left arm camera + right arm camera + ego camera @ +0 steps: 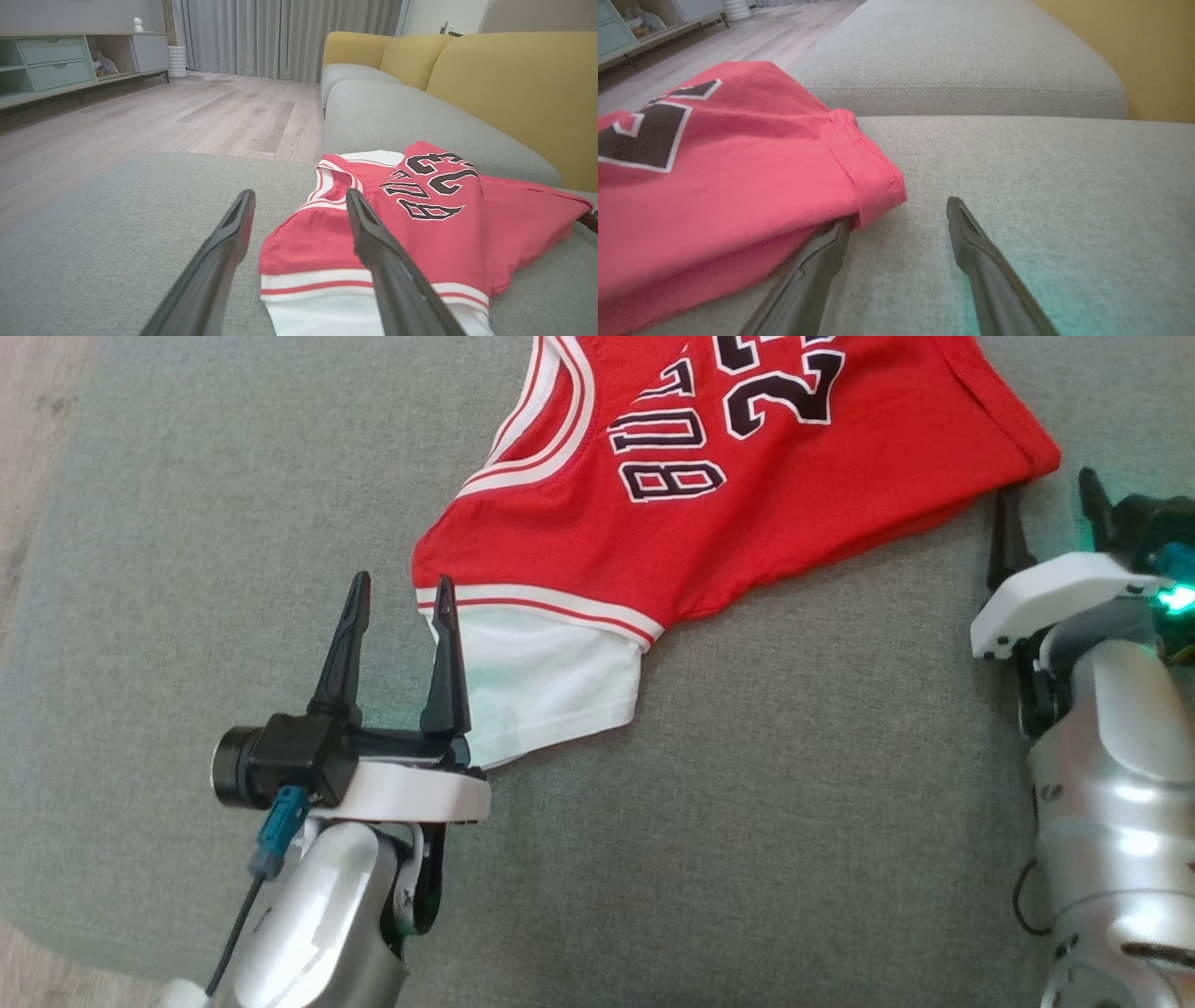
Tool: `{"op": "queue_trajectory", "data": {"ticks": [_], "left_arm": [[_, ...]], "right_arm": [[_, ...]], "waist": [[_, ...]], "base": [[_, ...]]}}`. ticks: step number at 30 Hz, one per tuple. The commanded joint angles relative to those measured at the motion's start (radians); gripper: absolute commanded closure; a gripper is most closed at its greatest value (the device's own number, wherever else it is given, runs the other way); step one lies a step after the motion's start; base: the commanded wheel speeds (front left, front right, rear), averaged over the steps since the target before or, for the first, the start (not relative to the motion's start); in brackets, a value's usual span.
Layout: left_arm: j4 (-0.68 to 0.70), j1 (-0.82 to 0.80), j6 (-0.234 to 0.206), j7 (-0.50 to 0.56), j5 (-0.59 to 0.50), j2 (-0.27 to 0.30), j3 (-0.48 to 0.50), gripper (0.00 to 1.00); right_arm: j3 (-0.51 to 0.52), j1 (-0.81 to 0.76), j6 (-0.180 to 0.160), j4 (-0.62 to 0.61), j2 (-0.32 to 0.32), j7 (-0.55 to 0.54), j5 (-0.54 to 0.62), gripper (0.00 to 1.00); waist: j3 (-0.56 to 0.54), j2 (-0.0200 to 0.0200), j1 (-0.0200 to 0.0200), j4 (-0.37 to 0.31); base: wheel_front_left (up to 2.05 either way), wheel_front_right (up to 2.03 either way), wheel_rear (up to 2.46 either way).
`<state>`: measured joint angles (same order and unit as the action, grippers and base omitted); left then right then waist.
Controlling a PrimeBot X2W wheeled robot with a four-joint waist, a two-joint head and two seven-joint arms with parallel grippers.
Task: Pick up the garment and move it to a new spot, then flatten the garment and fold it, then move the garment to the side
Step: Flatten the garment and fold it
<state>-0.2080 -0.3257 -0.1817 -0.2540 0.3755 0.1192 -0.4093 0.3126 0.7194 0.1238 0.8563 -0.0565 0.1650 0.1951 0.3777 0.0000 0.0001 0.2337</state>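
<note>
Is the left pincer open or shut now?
Open: the left pincer has its fingers apart, one over the jersey, one over the cushion.

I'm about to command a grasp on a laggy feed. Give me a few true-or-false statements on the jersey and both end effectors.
1. The jersey lies on the grey sofa cushion. True.
2. The left end effector is shut on the jersey. False: it is open, with one finger over the white trim and one over the cushion.
3. The right end effector is open at the jersey's red hem corner. True.
4. The sofa backrest is green. False: it is yellow.
</note>
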Motion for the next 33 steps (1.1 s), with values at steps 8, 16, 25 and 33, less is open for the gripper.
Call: {"op": "queue_trajectory", "data": {"ticks": [8,16,25,33], "left_arm": [[0.011,-0.030,0.023,-0.008,-0.029,0.000,0.069,0.00],[0.000,-0.027,0.034,-0.008,-0.044,-0.009,0.085,0.00],[-0.015,0.000,0.046,-0.008,-0.057,-0.016,0.104,0.00],[-0.033,0.059,0.050,-0.008,-0.059,-0.034,0.106,0.00]], "right_arm": [[0.012,0.072,0.007,0.057,0.006,0.064,0.027,0.00],[-0.006,0.088,0.007,0.081,0.006,0.090,0.028,1.00],[-0.051,0.015,0.007,0.044,0.006,0.088,0.079,1.00],[-0.124,-0.100,0.007,-0.070,0.006,-0.057,0.142,1.00]], "waist": [[0.004,0.0000,-0.0001,-0.003],[-0.004,0.0000,-0.0001,-0.018],[-0.085,0.0000,-0.0001,-0.068],[-0.205,0.0000,-0.0001,-0.116]], "base": [[0.00,0.00,0.00],[0.00,0.00,0.00],[0.00,0.00,0.00],[0.00,0.00,0.00]]}}
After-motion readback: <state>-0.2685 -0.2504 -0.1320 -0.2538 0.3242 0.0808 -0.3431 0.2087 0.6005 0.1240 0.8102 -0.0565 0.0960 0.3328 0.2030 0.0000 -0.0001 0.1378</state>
